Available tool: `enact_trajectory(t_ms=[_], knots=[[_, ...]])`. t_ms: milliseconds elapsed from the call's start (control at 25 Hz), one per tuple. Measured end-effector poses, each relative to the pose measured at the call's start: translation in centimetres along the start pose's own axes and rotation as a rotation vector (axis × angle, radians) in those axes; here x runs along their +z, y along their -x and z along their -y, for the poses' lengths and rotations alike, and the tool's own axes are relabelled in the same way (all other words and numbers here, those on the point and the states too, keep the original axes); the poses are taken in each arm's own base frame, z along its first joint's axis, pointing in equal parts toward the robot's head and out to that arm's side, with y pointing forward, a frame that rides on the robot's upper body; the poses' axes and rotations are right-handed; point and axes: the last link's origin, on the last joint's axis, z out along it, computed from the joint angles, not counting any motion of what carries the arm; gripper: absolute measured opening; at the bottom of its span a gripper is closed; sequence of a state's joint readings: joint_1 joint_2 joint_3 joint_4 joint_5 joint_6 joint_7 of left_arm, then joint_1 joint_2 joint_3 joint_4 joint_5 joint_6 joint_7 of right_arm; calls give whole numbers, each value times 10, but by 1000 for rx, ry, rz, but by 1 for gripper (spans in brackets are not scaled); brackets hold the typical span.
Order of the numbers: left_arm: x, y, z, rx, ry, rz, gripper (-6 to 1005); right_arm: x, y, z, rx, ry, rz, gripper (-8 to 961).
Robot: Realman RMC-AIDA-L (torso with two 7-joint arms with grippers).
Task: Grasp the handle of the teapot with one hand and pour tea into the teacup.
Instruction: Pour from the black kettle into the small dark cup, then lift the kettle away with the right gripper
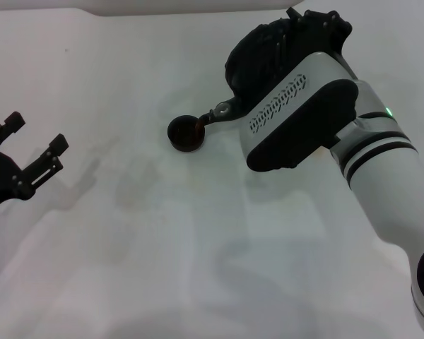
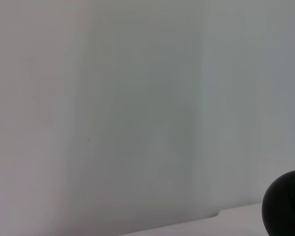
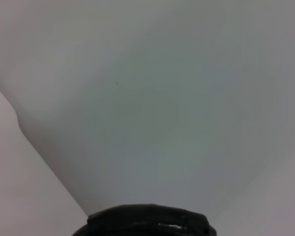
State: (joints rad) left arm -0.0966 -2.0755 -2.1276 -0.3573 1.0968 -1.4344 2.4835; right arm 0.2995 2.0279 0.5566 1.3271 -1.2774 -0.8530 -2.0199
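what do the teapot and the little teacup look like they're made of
The teapot, mostly hidden behind the right arm, is matte black with a rough, uneven surface, which suggests cast iron or dark stoneware; I can't tell which. Its spout is dark with a pale, slightly shiny tip, possibly metal. The teacup is dark brown-black with a dull rim and reddish-brown inside, probably glazed ceramic.

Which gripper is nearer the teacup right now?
Right. The right gripper is up at the teapot, behind and well to the right of the teacup; the left gripper hangs open, far off by the table's left edge.
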Motion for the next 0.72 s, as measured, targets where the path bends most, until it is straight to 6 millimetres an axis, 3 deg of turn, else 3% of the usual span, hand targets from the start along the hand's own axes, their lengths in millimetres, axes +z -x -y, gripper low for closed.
enact_trajectory(t_ms=[720], knots=[[1, -1, 0, 3, 5, -4, 844, -1, -1, -1, -11, 1, -10, 107]])
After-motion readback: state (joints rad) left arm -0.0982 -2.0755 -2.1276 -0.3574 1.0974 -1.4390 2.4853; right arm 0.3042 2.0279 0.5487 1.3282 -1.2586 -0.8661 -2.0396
